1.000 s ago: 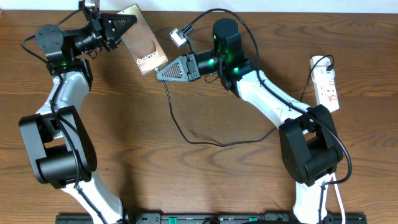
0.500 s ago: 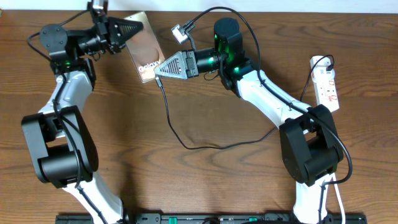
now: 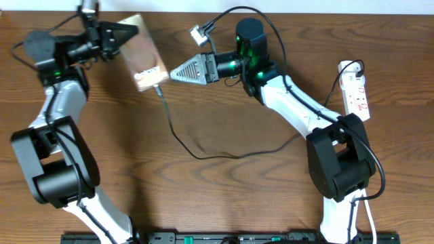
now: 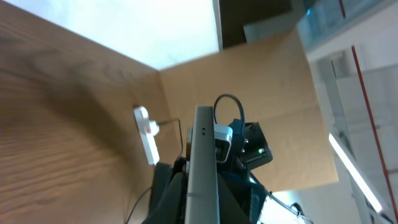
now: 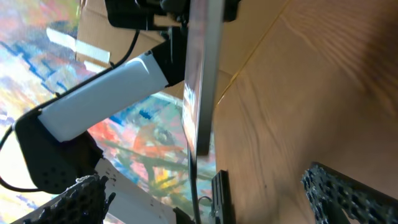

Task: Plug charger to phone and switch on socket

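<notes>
While the left pincer (image 3: pixel 127 32) is clamped on the upper end of the phone (image 3: pixel 141 55), the handset is held tilted near the far edge of the desk (image 3: pixel 237 196), toward its left corner. From the left wrist, the phone (image 4: pixel 202 168) appears edge-on between the dark jaws. The charger (image 3: pixel 217 157) meets the phone's lower short end with its plug tip. From there the thin black cable runs toward the middle of the desk, curves, and climbs toward the right edge. The right pincer (image 3: pixel 173 72) stands just beside the phone's lower corner, jaws spread wide and holding nothing. The right wrist view shows its fingers (image 5: pixel 78 196) far apart, with the phone (image 5: pixel 200 74) ahead of them. The socket (image 3: pixel 357 91) lies by the right edge near the far corner, well apart from the phone. Its switch position cannot be told.
</notes>
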Robot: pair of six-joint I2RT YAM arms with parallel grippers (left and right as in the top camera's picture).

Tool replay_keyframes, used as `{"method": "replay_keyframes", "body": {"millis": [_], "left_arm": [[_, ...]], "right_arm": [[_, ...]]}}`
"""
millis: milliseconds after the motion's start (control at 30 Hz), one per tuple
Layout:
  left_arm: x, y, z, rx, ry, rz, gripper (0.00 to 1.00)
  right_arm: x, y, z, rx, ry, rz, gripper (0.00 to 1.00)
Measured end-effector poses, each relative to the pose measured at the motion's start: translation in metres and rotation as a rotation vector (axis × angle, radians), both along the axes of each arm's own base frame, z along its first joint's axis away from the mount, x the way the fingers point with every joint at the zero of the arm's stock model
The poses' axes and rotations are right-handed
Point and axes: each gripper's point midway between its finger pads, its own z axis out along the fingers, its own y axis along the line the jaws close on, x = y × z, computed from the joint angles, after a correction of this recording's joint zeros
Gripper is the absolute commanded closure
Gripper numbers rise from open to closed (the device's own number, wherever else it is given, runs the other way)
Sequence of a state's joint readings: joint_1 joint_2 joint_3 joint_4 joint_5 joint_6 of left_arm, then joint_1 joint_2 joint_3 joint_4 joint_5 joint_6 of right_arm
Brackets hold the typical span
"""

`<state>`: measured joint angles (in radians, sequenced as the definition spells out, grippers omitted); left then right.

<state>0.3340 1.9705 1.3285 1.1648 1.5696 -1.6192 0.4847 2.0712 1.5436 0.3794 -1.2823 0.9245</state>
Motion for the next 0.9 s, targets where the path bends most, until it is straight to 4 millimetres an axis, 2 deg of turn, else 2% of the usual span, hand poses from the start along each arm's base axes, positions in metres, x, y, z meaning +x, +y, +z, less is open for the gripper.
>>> {"method": "replay_keyframes", "body": {"millis": [133,167,200,267,400,567,633,700,833,900], "left_arm": [[0.000,0.028,0.000,0.000,0.001,0.061,0.93],[0.000,0.035,0.000,-0.001,0.003,0.075,0.92],[0.000,0.035,0.000,-0.001,0.003,0.076,0.92],[0.000,0.035,0.000,-0.001,0.003,0.076,0.92],[0.000,0.031,0.000,0.001,0.002,0.065,0.93],[0.000,0.030,0.000,0.003,-0.003,0.062,0.92],[0.000,0.027,0.000,0.004,-0.007,0.057,0.93],[0.000,0.023,0.000,0.011,-0.022,0.046,0.93],[-0.001,0.003,-0.004,0.023,-0.052,0.006,0.93],[-0.004,-0.010,-0.015,0.023,-0.048,-0.021,0.92]], "right_arm": [[0.014,-0.013,-0.008,-0.029,0.041,-0.050,0.01],[0.021,-0.019,-0.019,-0.067,0.088,-0.085,0.01],[0.023,-0.021,-0.022,-0.076,0.099,-0.096,0.01],[0.036,-0.036,-0.050,-0.185,0.197,-0.189,0.01],[0.040,-0.060,-0.100,-0.381,0.287,-0.303,0.01],[0.043,-0.095,-0.143,-0.631,0.286,-0.443,0.01],[0.043,-0.116,-0.151,-0.753,0.254,-0.518,0.01],[0.045,-0.136,-0.146,-0.847,0.199,-0.596,0.01],[0.050,-0.174,-0.097,-0.940,0.040,-0.766,0.01],[0.048,-0.190,-0.068,-0.957,-0.032,-0.843,0.01]]}}
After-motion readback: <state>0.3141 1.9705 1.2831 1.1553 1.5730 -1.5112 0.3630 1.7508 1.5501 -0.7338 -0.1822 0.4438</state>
